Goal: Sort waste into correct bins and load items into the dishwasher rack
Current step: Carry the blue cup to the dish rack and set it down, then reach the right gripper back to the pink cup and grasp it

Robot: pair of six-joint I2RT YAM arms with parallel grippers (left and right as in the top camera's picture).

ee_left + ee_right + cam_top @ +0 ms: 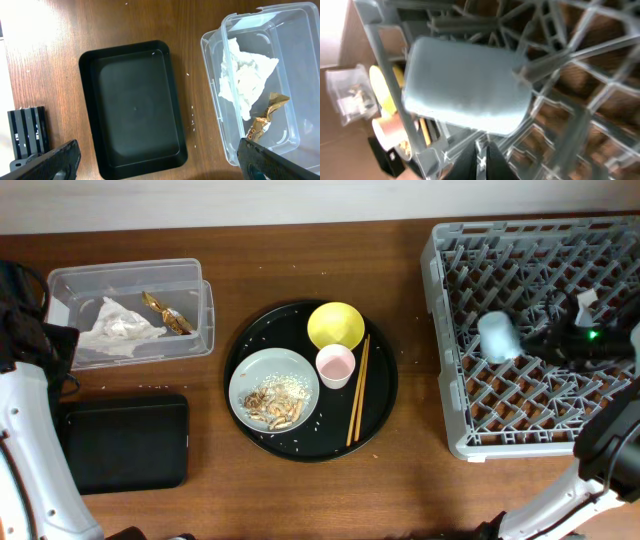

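Note:
The light-blue cup [497,336] lies on its side among the pegs of the grey dishwasher rack [445,380]; it fills part of the right wrist view [465,90]. My right gripper [535,340] is just right of the cup, fingers together [481,160] and holding nothing. The round black tray [385,395] holds the yellow bowl [335,325], pink cup [335,365], chopsticks [357,390] and the plate [250,380] with rice and brown scraps [275,405]. The napkin [245,80] and gold wrapper [265,117] lie in the clear box [212,60]. My left gripper [160,162] is open wide above the empty black rectangular tray [132,105].
The clear box [195,290] stands at the back left and the black rectangular tray [125,442] in front of it. A few rice grains lie on the wooden table near the round tray. The rack takes up the right side.

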